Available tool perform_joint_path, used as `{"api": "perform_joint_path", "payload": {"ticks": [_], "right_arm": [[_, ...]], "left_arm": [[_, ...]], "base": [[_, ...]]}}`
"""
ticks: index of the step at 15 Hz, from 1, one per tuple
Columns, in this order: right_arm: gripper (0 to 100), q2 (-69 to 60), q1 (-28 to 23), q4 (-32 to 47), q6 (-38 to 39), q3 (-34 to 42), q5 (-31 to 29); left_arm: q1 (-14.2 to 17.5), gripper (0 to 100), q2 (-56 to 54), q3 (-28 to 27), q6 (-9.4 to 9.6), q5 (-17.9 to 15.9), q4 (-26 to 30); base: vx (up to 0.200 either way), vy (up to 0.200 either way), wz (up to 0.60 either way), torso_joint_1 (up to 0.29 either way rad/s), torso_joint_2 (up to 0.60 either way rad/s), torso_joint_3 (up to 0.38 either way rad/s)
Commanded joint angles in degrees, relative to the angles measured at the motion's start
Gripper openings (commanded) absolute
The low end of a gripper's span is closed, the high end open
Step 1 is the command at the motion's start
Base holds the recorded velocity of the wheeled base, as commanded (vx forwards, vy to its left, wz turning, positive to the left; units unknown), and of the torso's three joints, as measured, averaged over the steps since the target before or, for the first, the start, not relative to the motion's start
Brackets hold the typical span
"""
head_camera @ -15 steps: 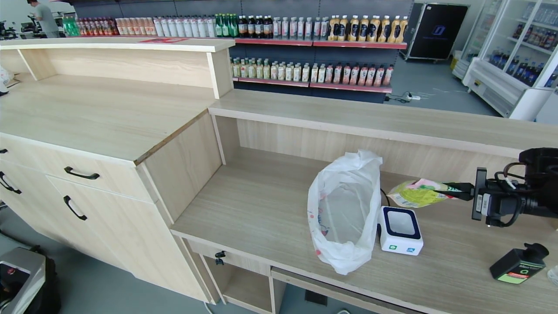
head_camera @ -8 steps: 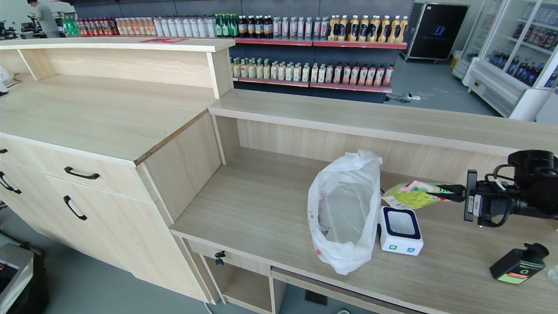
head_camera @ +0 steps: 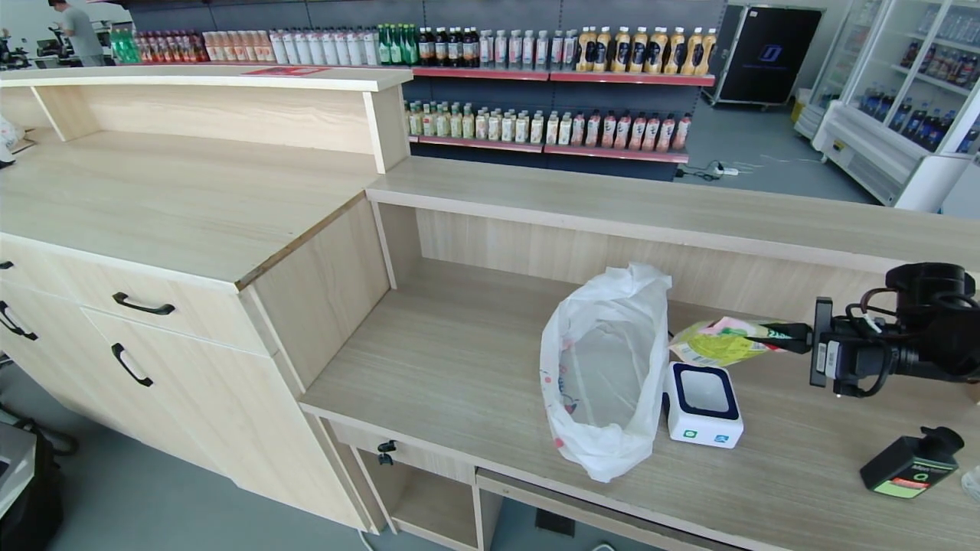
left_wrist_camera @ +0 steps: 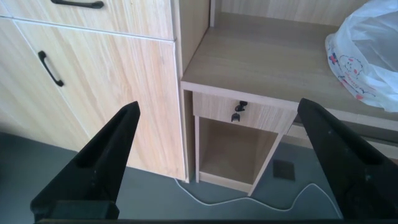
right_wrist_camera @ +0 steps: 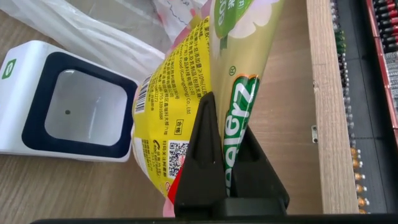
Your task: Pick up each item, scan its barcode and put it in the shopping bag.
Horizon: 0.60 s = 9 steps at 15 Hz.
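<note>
My right gripper (head_camera: 788,334) is shut on the edge of a yellow-green snack packet (head_camera: 716,342), holding it in the air just behind and above the white barcode scanner (head_camera: 703,403). In the right wrist view the snack packet (right_wrist_camera: 186,93) hangs with its barcode side turned toward the barcode scanner (right_wrist_camera: 68,106), and my right gripper (right_wrist_camera: 225,162) pinches its rim. A white plastic shopping bag (head_camera: 605,367) stands open to the left of the scanner. My left gripper (left_wrist_camera: 217,155) is open, raised beside the counter, over the floor, with the shopping bag (left_wrist_camera: 367,50) off to one side.
A black bottle with a green label (head_camera: 909,463) lies on the counter at the front right. A raised ledge (head_camera: 658,210) runs behind the work surface. A taller cabinet with drawers (head_camera: 153,229) stands to the left, and a small drawer with a key (left_wrist_camera: 236,113) sits below the counter.
My right gripper has carried the snack packet a little to the left and slightly down toward the scanner, then nearly stopped. The bag, scanner and bottle have not moved.
</note>
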Motion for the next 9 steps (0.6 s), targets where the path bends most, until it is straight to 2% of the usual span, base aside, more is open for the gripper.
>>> {"api": "perform_joint_path", "payload": {"ticks": [1,9], "right_arm": [[0,0.34,-0.01,-0.05,-0.05,-0.08,0.02],[0,1.13,0.26,-0.05,-0.23,-0.17,0.02]], "left_arm": [[0.00,100,0.06,0.00,0.01,-0.04,0.00],[0.00,100,0.06,0.00,0.01,0.05,0.00]], "base": [[0.000,0.000,0.00,0.000,0.00,0.000],[0.000,0.000,0.00,0.000,0.00,0.000]]}}
